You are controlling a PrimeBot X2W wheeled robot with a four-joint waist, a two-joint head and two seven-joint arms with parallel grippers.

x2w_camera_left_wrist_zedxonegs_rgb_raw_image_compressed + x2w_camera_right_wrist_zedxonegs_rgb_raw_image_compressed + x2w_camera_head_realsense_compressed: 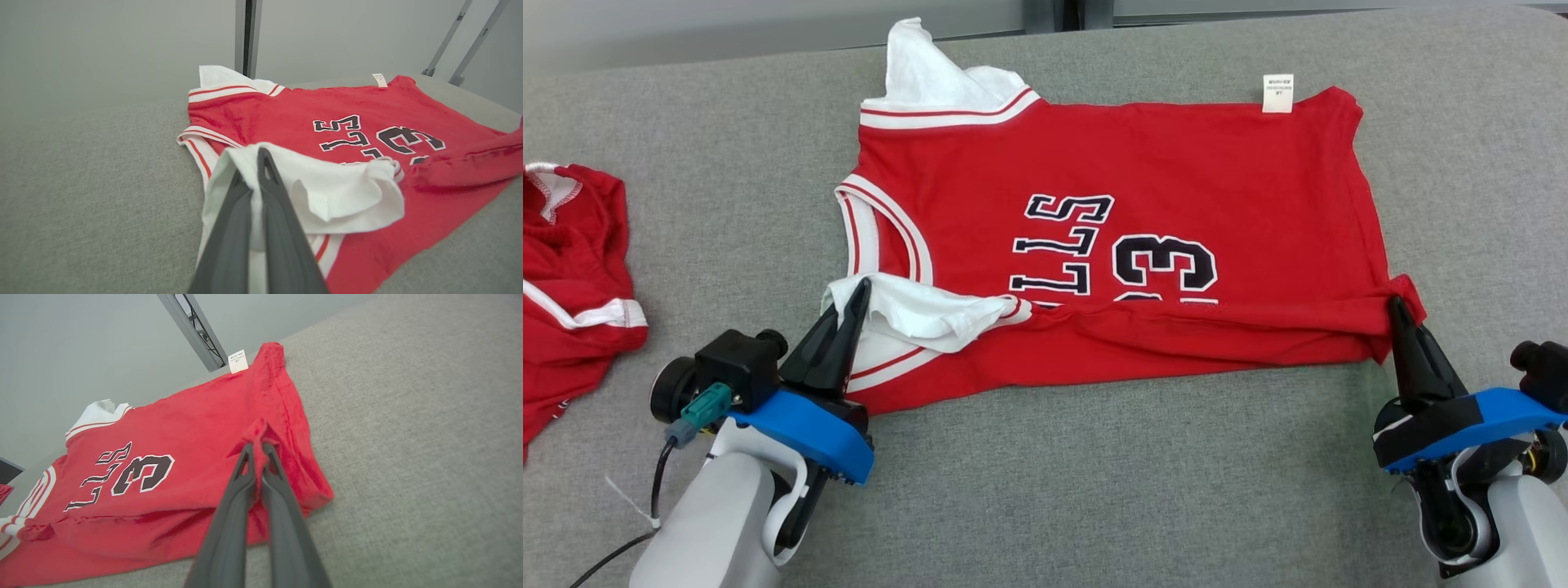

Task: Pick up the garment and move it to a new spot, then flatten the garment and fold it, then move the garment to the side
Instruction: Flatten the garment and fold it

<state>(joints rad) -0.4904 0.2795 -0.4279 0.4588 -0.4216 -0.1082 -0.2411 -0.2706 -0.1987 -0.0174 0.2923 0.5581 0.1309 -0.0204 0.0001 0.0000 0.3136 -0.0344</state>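
The garment (1111,163) is a red jersey with white trim and dark lettering, spread sideways on the grey cushion, its near long edge partly turned over. My left gripper (859,287) is shut on the white shoulder fabric at the jersey's near left corner, which the left wrist view shows pinched between the fingers (267,171) above the red body of the garment (327,102). My right gripper (1395,304) is shut on the red hem corner at the near right; the right wrist view shows the garment (184,416) bunched at the fingertips (258,445).
A second red garment (572,269) lies crumpled at the left edge of the cushion. Bare grey cushion (1111,490) stretches along the front between my two arms and to the right of the jersey. A dark post (245,36) stands behind the cushion.
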